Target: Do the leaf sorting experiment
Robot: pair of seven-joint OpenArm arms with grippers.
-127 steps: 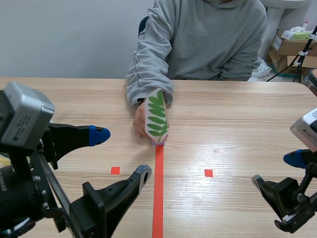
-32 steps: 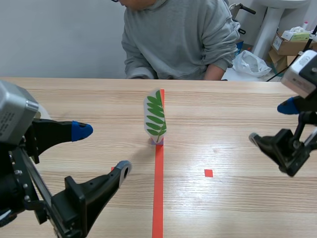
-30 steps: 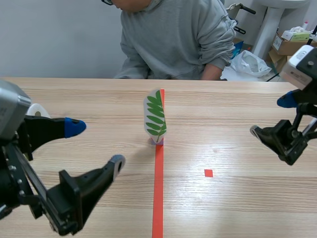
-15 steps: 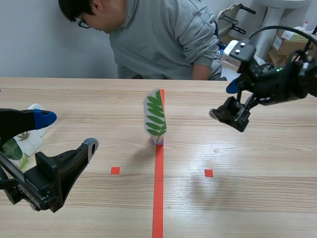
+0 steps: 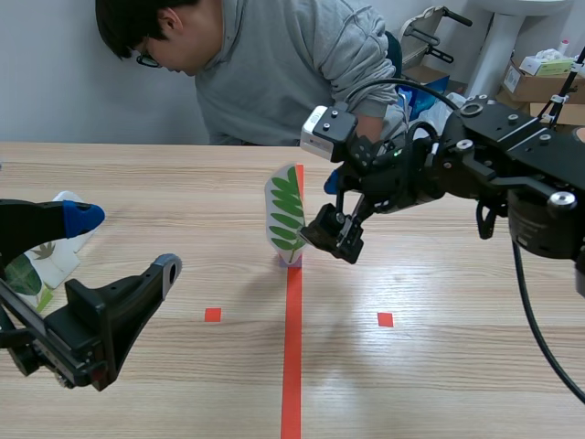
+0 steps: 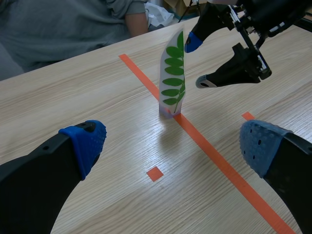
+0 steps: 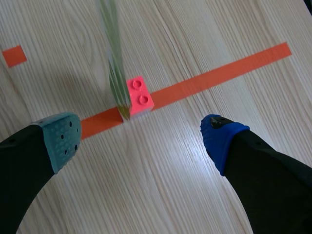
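A: One arm moved?

B: Yes. Right gripper (image 5: pixel 320 208), fingers apart, has swung in beside the upright leaf card (image 5: pixel 288 218) on the centre tape line (image 5: pixel 292 347); likely a grasp next. Left gripper (image 5: pixel 126 243), fingers spread, sits well apart.

A leaf card (image 5: pixel 287 218) stands upright on the orange line (image 5: pixel 292 366) of the bench (image 5: pixel 457 274), and the right claw (image 5: pixel 321 209) is just beside it with its fingers spread. The left claw (image 5: pixel 126 242), also spread, is well apart at the near left; a person (image 5: pixel 274 64) leans at the far edge
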